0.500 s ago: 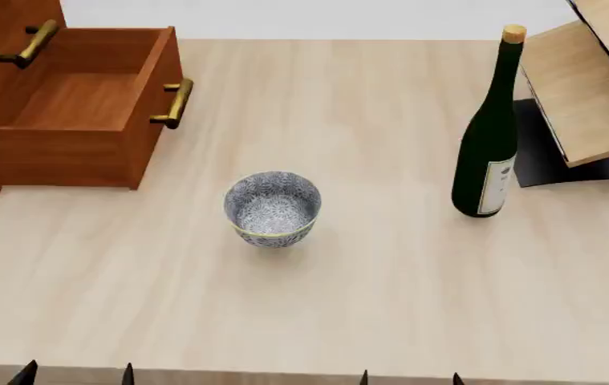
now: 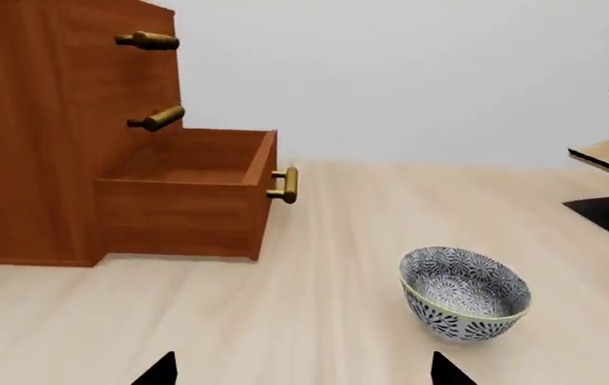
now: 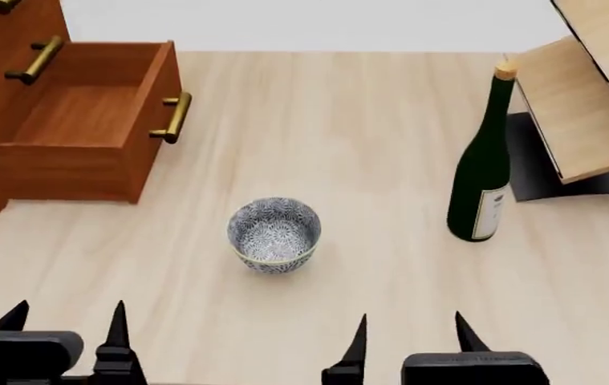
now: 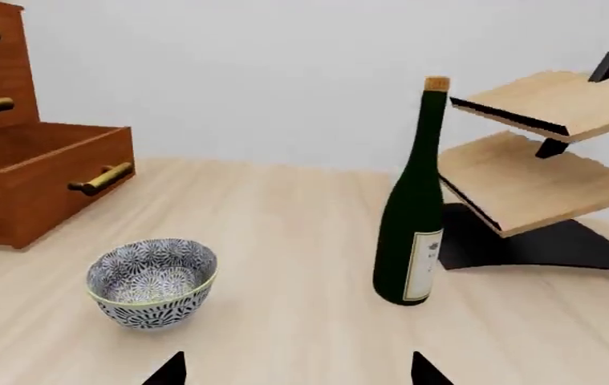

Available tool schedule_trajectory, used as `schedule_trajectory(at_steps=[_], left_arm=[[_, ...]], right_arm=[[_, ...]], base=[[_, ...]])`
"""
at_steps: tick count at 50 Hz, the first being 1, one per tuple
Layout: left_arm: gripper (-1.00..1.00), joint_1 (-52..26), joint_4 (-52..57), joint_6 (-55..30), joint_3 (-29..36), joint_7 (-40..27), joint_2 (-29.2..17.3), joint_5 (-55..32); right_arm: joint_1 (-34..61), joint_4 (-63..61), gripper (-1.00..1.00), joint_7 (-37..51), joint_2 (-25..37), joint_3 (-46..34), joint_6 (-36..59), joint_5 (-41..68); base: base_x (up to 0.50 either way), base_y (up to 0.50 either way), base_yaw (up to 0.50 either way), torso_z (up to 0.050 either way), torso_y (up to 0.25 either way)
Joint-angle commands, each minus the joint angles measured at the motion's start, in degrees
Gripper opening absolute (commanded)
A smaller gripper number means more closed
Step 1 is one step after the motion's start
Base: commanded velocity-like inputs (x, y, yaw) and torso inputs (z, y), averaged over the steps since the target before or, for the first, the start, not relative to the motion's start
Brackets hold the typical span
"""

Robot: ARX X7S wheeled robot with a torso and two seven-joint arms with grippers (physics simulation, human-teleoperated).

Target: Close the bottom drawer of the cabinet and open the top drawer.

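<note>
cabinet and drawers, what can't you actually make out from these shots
- Top drawer: the left wrist view shows only its handle from the side; the head view's upper edge cuts it off.
- Cabinet: its top and far side run past every frame edge.
- Bottom drawer: the back of its interior is hidden under the middle drawer's front.
- Left gripper and right gripper: only fingertips and part of the bodies show.

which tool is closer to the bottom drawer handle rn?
Left. The left tool sits at the table's near edge, below the bottom drawer and its handle; the right tool is farther off, past the bowl.
</note>
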Motion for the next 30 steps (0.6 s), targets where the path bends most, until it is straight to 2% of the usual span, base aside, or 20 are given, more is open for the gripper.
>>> schedule_trajectory(at_steps=[1,6,7,9,10,11,12,15,16,22,24,30], left_arm=[[1.0,-8.45,6.7,-12.46,1.86,-2.27,-2.06,-0.95],[1.0,-12.49,6.75,-15.01,2.31,-2.77,-2.3,-1.43],[1.0,-11.61,4.37,-11.8,2.72,-2.6,-2.17,-1.17],[1.0,-11.84,3.84,-11.38,2.95,-2.4,-2.18,-1.59],[1.0,-12.68,4.29,-12.93,2.66,-2.27,-2.02,-2.4],[1.0,-15.21,8.11,-19.15,2.47,-3.0,-2.05,-3.12],[1.0,-16.5,9.43,-21.71,2.56,-3.24,-2.06,-3.5],[1.0,-18.74,9.72,-24.26,2.79,-3.29,-1.96,-4.37],[1.0,-16.97,6.18,-19.0,3.3,-2.73,-1.99,-3.78],[1.0,-20.93,1.2,-18.15,3.8,-3.82,-1.41,-3.57],[1.0,-20.3,-3.05,-13.44,4.13,-3.73,-0.95,-3.24],[1.0,-20.35,-3.2,-13.24,4.47,-4.16,-1.28,-3.77]], right_arm=[[7.78,-7.98,1.0,0.58,1.7,-1.54,14.21,-0.31],[11.8,-9.51,1.0,0.15,2.2,-1.17,18.66,0.75],[12.75,-9.52,1.0,0.33,2.21,-1.0,19.44,0.81],[13.81,-9.55,1.0,0.44,2.43,-1.29,20.48,0.72],[14.58,-9.89,1.0,0.55,2.5,-1.34,21.29,0.68],[15.19,-10.23,1.0,0.68,2.64,-1.55,22.0,0.52],[15.88,-10.57,1.0,0.61,2.62,-1.44,22.89,0.77],[18.36,-10.49,1.0,0.49,2.66,-1.24,25.04,1.3],[19.07,-10.4,1.0,0.46,2.67,-1.22,25.57,1.44],[21.74,-7.97,1.0,0.47,2.58,-0.96,25.93,2.26],[20.37,-4.98,1.0,0.93,2.36,-0.8,21.92,2.22],[20.39,-4.88,1.0,1.26,2.6,-0.99,21.8,2.61]], base=[[0.0,0.0,0.0,0.046,0.0],[0.0,0.0,0.0,0.05,0.0],[0.0,0.0,0.0,0.05,0.0],[0.0,0.0,0.0,0.05,0.0],[0.0,0.0,0.0,0.05,0.0],[0.0,0.0,0.0,0.05,0.0],[0.0,0.0,0.0,0.05,0.0],[0.0,0.0,0.0,0.05,0.0],[0.0,0.0,0.0,0.05,0.0],[0.0,0.0,0.0,0.05,0.0],[0.0,0.0,0.0,0.05,0.0],[0.0,0.0,0.0,0.05,0.0]])
